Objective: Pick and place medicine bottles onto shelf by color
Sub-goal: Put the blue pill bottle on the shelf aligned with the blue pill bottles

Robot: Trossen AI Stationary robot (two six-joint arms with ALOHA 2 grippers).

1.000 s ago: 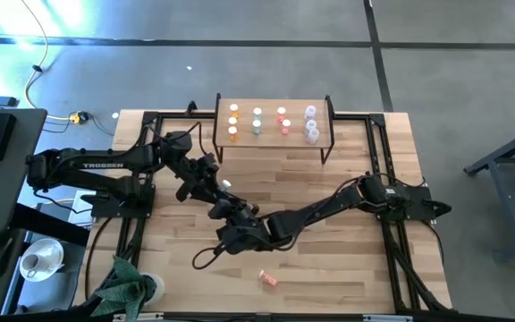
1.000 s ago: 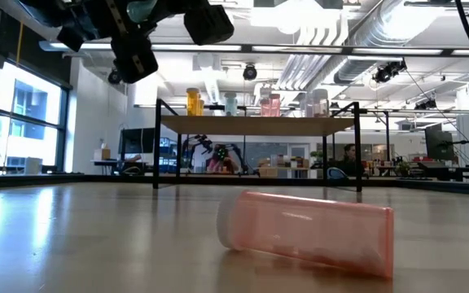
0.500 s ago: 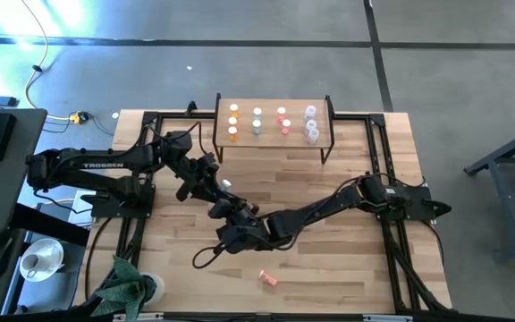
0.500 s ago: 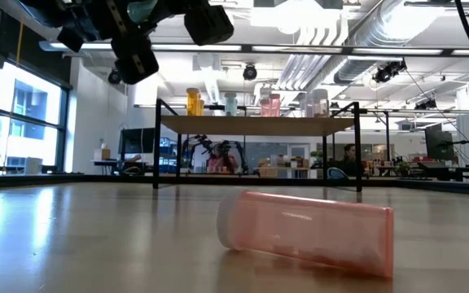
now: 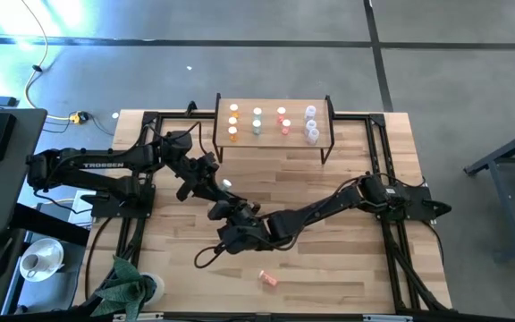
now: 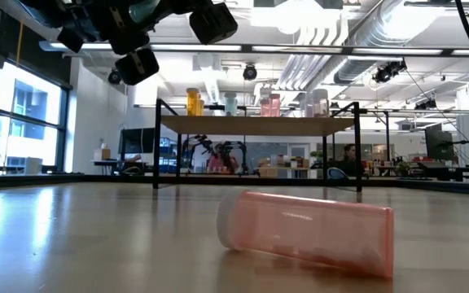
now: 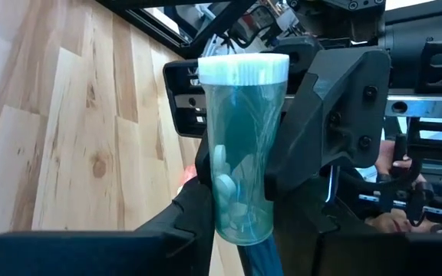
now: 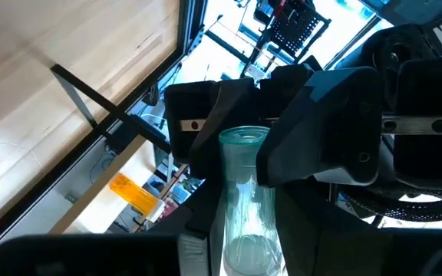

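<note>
A green medicine bottle (image 7: 240,153) with a white cap hangs in the air above the table's middle. My left gripper (image 5: 215,195) and my right gripper (image 5: 242,224) meet there, and both are shut on it. The shelf (image 5: 245,134) stands at the table's far edge. It carries orange (image 5: 233,122), green (image 5: 257,121), pink (image 5: 283,121) and clear (image 5: 311,125) bottles in rows, standing on their bases. A pink bottle (image 5: 268,279) lies on its side near the front edge, and it is large in the low view (image 6: 308,232). My left gripper (image 7: 240,230) pinches the green bottle's base end (image 7: 240,218) between its two fingers. The bottle runs on forward along the fingers with its cap (image 7: 242,70) pointing away, clear of the table. My right gripper (image 8: 240,253) holds the same bottle from the opposite side. Its fingers (image 7: 336,107) stand on either side of the cap end, and the base (image 8: 244,138) points away toward the left gripper's fingers (image 8: 321,115).
Black frame rails (image 5: 378,152) run along the table's edges. A green cloth-like bundle (image 5: 128,286) lies at the near left corner. Bare wood (image 5: 329,259) lies around the lying pink bottle. A person (image 6: 348,155) shows far off in the room.
My left gripper has shut on the green bottle's base end while my right gripper has kept its hold. In the low view the gripper parts at the upper left have shifted slightly. Both arms stay over the table's middle.
</note>
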